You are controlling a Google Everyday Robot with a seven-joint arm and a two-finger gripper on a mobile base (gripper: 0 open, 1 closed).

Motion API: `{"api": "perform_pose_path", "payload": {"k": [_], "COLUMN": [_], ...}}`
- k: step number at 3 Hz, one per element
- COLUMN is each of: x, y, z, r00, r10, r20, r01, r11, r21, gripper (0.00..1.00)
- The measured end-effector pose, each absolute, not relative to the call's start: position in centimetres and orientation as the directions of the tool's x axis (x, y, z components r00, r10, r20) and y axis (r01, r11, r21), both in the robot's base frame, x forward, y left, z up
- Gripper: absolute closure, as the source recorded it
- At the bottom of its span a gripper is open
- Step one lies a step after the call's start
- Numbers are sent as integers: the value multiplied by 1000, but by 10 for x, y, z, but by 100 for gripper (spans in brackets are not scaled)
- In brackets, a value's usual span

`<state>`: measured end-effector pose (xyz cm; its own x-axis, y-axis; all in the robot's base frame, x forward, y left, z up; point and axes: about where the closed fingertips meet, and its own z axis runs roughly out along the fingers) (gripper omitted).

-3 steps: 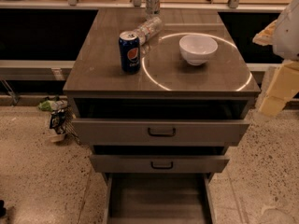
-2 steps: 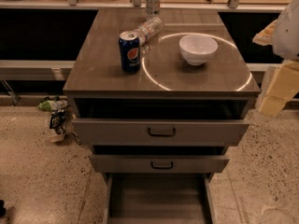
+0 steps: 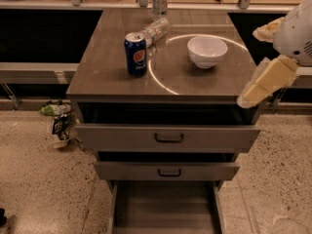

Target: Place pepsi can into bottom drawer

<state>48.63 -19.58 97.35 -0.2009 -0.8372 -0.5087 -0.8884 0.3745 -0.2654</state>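
The pepsi can (image 3: pixel 135 54) is dark blue with a round logo and a silver top. It stands upright on the left part of the cabinet top (image 3: pixel 107 77). The bottom drawer (image 3: pixel 163 211) is pulled out at the lower edge of the camera view, and its plain grey floor is bare. My gripper (image 3: pixel 247 67) hangs at the right edge of the cabinet, well to the right of the can. Its yellowish fingers (image 3: pixel 265 82) are spread apart and hold nothing.
A white bowl (image 3: pixel 207 51) sits on the right of the top. A clear plastic bottle (image 3: pixel 155 30) lies behind the can, and a silver-white can (image 3: pixel 159 3) stands at the back. The two upper drawers (image 3: pixel 168 138) are partly open. Litter (image 3: pixel 59 123) lies on the floor at left.
My gripper has shifted a little to the left, toward the cabinet's right edge. The can, bowl and drawers have not moved.
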Motion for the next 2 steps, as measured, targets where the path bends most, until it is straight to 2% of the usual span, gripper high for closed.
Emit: {"api": "perform_pose_path", "payload": {"k": [2], "x": [559], "y": [-115], "z": [977], "r00": [-119], "r10": [-501], "r20": [-857], "r01": [-866], "r11": [475], "r21": [-157], "gripper": [0]}}
